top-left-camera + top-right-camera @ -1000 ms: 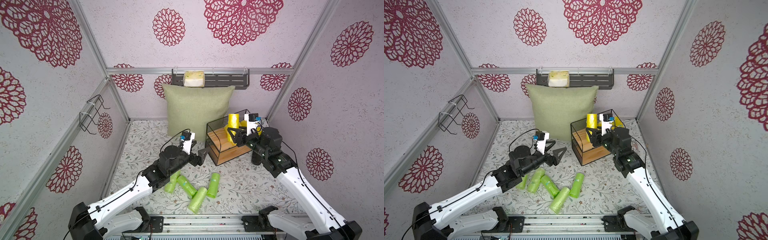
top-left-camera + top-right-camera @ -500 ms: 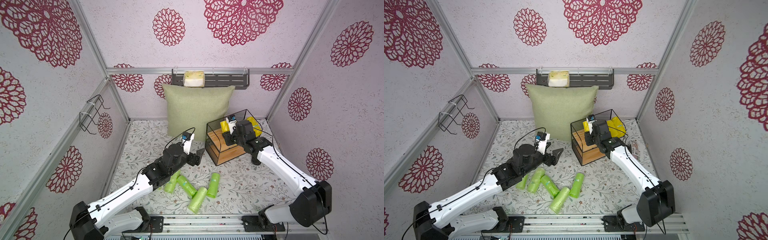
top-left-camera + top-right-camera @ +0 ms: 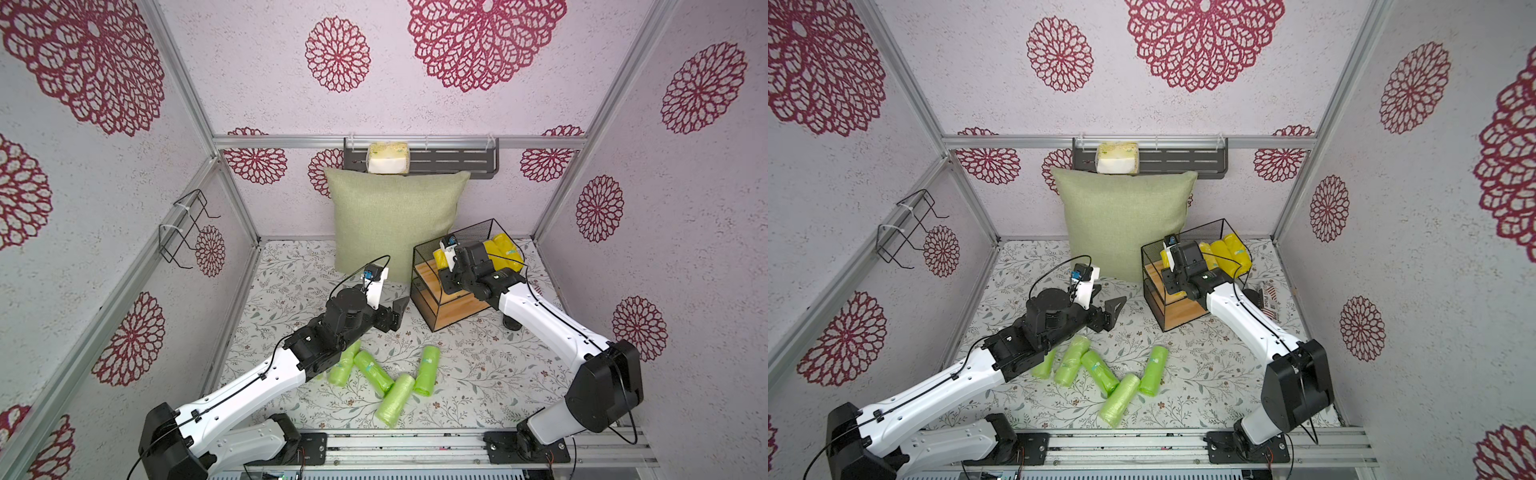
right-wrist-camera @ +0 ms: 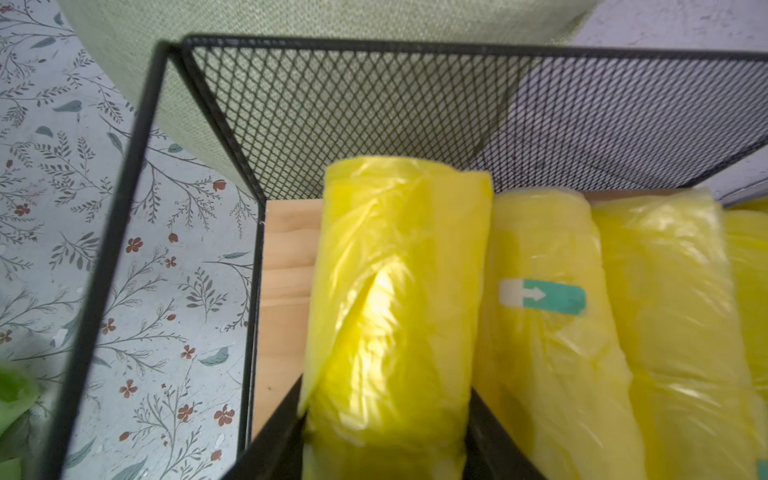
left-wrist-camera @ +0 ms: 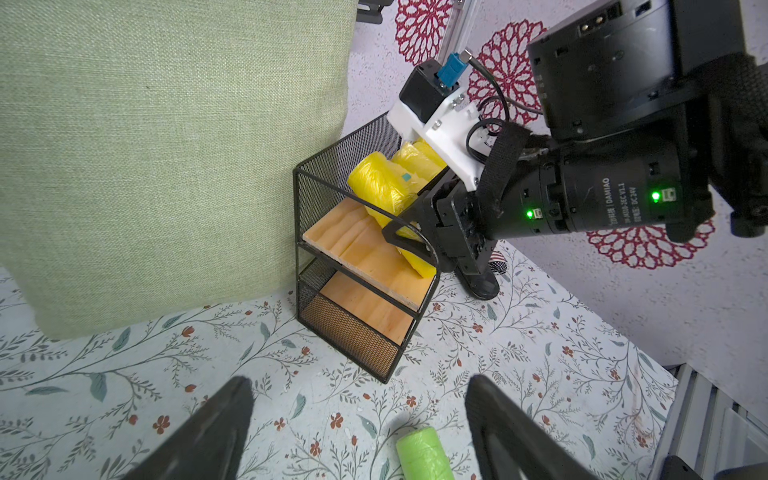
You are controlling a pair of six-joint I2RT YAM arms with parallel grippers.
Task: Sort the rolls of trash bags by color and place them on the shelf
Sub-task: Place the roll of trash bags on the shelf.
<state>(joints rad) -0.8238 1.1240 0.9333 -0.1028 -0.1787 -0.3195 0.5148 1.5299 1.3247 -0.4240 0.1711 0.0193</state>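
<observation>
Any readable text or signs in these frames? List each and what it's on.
"DAMIAO" on the right arm's motor; "V1.1" and "DC 24V" beside it, barely legible; rest too small.
"Place" on the striped card on the floor; letters before it unreadable.
White arrow, no words, on the teal sticker of a yellow roll.
Stickers on the green rolls: too small.

Rolls and fixtures, counted.
Five green rolls (image 3: 1153,370) show in a top view, one half hidden. Four yellow rolls (image 4: 395,311) show in the right wrist view; whether there are more I cannot tell. One shelf (image 5: 349,338) with two boards (image 5: 349,237), one cushion (image 3: 1125,224), one wall rack (image 3: 1183,160), one packet (image 3: 1117,158), one wire holder (image 3: 905,230), two arms (image 3: 955,382).
</observation>
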